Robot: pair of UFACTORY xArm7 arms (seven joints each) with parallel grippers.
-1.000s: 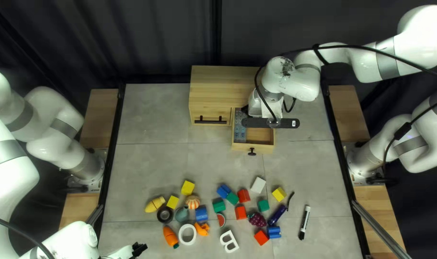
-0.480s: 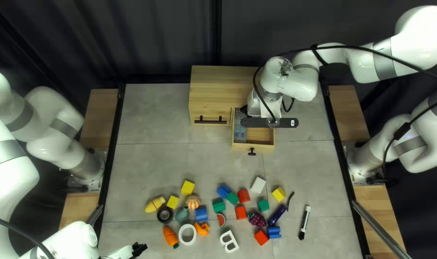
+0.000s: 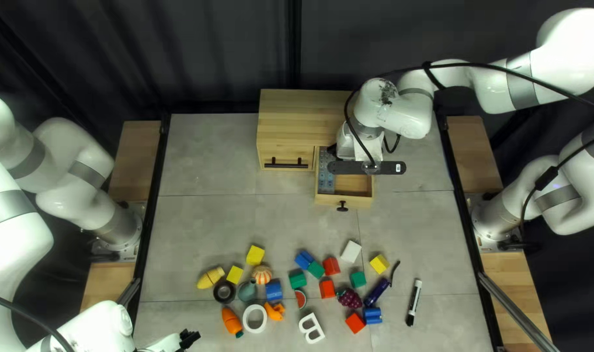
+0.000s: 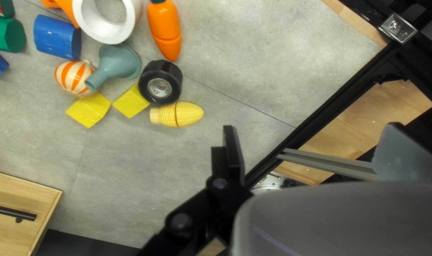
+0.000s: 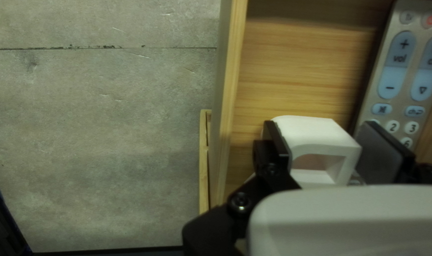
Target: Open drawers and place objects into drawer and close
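While the left arm waits at the desk's (image 3: 199,228) near left corner, its jaws (image 4: 312,127) stand wide apart, nothing in them; further right, the open drawer (image 3: 328,199) sticks out of the cabinet (image 3: 290,124), and over it the right jaws (image 5: 321,122) look closed partway on a white hollow block (image 5: 311,128), pads seemingly on both sides. Main risk: let go while tilted or too high, the block could land on the remote (image 5: 396,61) and sit proud, jamming the drawer on closing; backing out sideways could drag a drawer wall. Counts, left to right by first of kind: one corn (image 3: 209,278), one carrot (image 3: 230,321), one black roll (image 3: 218,294), three yellow blocks (image 3: 255,255), one funnel (image 3: 247,293), one white ring (image 3: 245,319), one striped ball (image 3: 262,274), three blue blocks (image 3: 273,291), one orange piece (image 3: 274,312), three green blocks (image 3: 297,280), one melon slice (image 3: 301,299), one white letter (image 3: 307,332), three red blocks (image 3: 327,289), one grape bunch (image 3: 350,298), one solid-looking white block (image 3: 351,251), one dark blue item (image 3: 376,293), one marker (image 3: 414,302). One remote inside the drawer.
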